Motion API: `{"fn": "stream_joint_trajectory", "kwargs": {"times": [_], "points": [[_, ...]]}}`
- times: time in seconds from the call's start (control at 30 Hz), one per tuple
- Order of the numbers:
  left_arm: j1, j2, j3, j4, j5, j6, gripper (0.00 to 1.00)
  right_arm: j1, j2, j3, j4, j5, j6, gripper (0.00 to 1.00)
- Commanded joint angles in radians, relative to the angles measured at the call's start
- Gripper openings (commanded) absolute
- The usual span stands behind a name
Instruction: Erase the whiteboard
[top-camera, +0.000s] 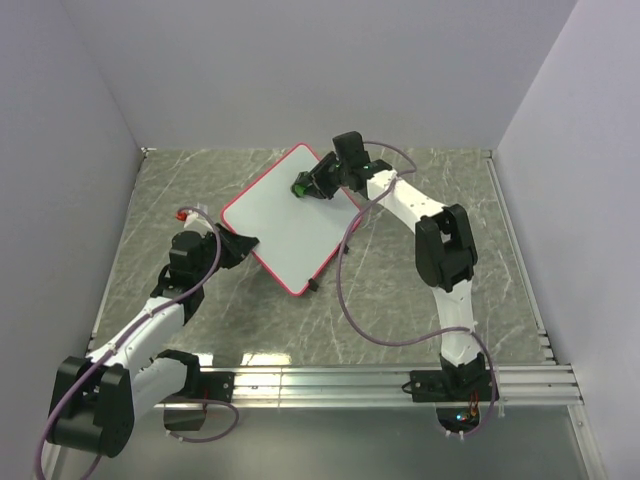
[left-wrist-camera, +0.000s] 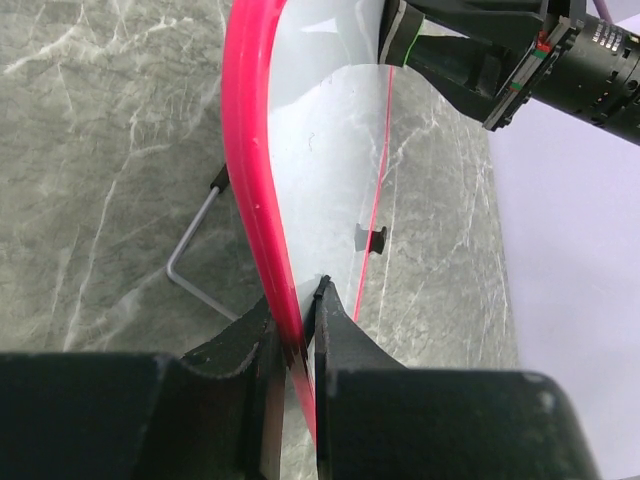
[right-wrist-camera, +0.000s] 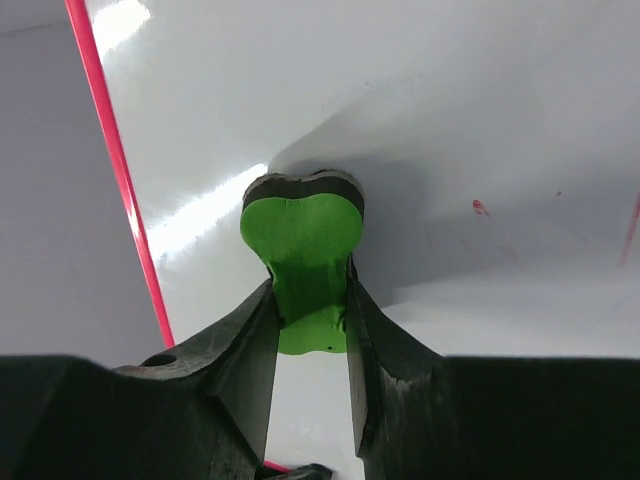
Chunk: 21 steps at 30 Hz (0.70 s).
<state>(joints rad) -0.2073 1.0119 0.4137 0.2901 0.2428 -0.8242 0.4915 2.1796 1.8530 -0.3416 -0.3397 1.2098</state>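
Nearest you, at the lower left of the overhead view, sits the bulky black base of the left arm (top-camera: 90, 405), bolted at the table's near edge. Follow it up and right to the left gripper (top-camera: 238, 245). The left wrist view shows its black jaws pinched together on the thin pink-red frame along one edge of the whiteboard (left-wrist-camera: 320, 150), so that side is steadied for you. A small red object (top-camera: 183, 214) sits on the left arm's wrist, just above and left of that gripper; you can't tell what it is.

The whiteboard, a large flat white rectangle with rounded corners, sits turned diamond-wise in the upper middle of the overhead frame (top-camera: 285, 225). Whether it lies flat or is propped up, you can't say for sure.

Further right, near the board's top corner, the right gripper (right-wrist-camera: 312, 300) is clamped on a bright green block with a dark felt face (right-wrist-camera: 303, 235), and that face is pressed against the white surface.

As for progress, the board reads almost wholly clean from above. What's left, as far as you can see, is a small red fleck (right-wrist-camera: 481, 208), some fainter specks and a red stroke to the right of the block in the right wrist view. Judge the job nearly finished, with those marks yet to be wiped.
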Motion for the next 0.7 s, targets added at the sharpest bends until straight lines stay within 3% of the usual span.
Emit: {"fn": "stream_joint_trajectory", "kwargs": {"times": [0.0, 0.13, 0.33, 0.47, 0.67], "points": [[-0.001, 0.027, -0.015, -0.177, -0.108, 0.152, 0.00, 0.001, 0.031, -0.018, 0.053, -0.028, 0.043, 0.00], [-0.003, 0.024, -0.015, -0.180, -0.111, 0.152, 0.00, -0.043, -0.049, -0.208, 0.075, -0.002, 0.024, 0.00], [-0.003, 0.024, -0.015, -0.180, -0.111, 0.152, 0.00, -0.136, -0.113, -0.360, -0.036, 0.062, -0.101, 0.00], [-0.004, 0.025, -0.012, -0.180, -0.109, 0.154, 0.00, -0.160, -0.129, -0.380, -0.124, 0.097, -0.196, 0.00], [-0.003, 0.025, -0.012, -0.178, -0.112, 0.154, 0.00, -0.157, -0.127, -0.342, -0.145, 0.076, -0.201, 0.00]]}}
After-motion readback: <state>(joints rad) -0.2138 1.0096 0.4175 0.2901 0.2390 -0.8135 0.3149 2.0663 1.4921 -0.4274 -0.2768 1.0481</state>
